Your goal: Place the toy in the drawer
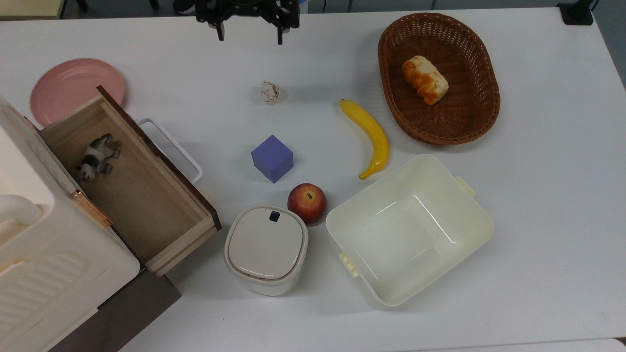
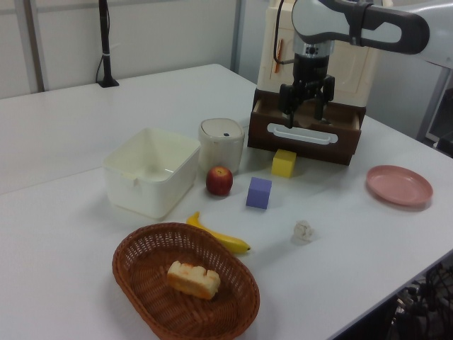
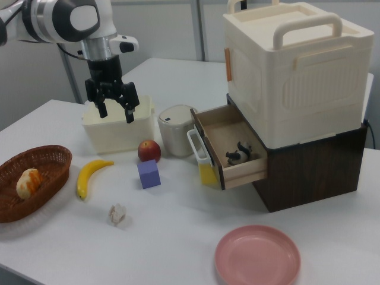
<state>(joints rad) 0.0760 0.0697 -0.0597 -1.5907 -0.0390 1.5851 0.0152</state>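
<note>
The toy, a small black-and-white panda, lies on the wooden floor of the open drawer, near its back end by the cream cabinet. The right view shows the panda inside the pulled-out drawer too. My gripper hangs open and empty at the top view's upper edge, well away from the drawer. In the left view the gripper appears in front of the drawer's dark front. From the right view, the gripper hovers high above the table in front of the cream tub.
On the table are a pink plate, a woven ball, a purple cube, a banana, an apple, a lidded white canister, a cream tub and a wicker basket with bread. A yellow block sits under the drawer.
</note>
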